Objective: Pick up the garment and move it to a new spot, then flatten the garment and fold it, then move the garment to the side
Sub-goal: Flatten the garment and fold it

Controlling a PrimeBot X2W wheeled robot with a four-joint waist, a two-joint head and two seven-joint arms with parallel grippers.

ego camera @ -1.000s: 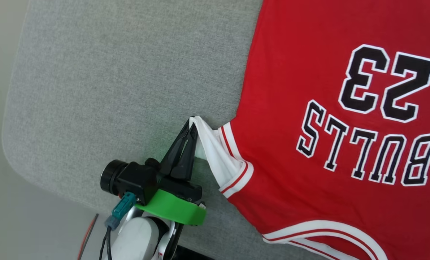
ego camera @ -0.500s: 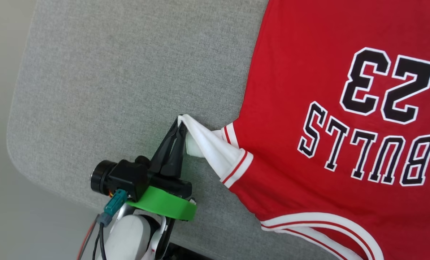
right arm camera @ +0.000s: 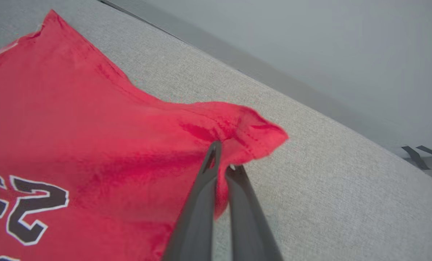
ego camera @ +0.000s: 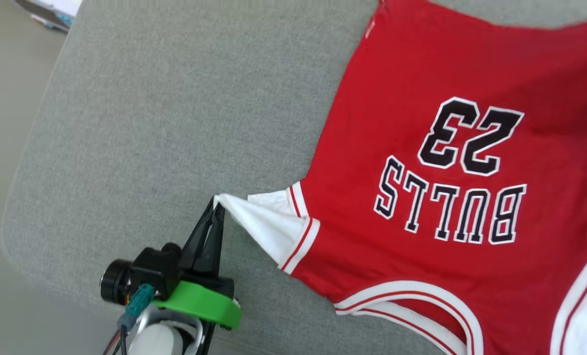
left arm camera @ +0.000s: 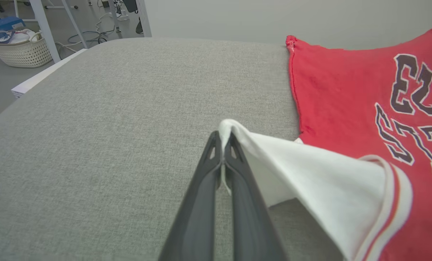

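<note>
on grey cushion (ego camera: pixel 175 123), left gripper (ego camera: pixel 218 206) pinched tight on garment (ego camera: pixel 372 98) white sleeve; right gripper (right arm camera: pixel 225 156) clamps red corner.

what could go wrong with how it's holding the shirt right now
The left gripper pinches the garment only at the very tip of its white sleeve, so a harder pull could slip it free. The right gripper holds a bunched hem corner; that crease may survive flattening.

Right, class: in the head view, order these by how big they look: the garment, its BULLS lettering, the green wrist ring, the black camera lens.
1. garment, by far.
2. BULLS lettering.
3. green wrist ring.
4. black camera lens.
Ring and lens sit nearer the camera, so true sizes are unsure.
</note>
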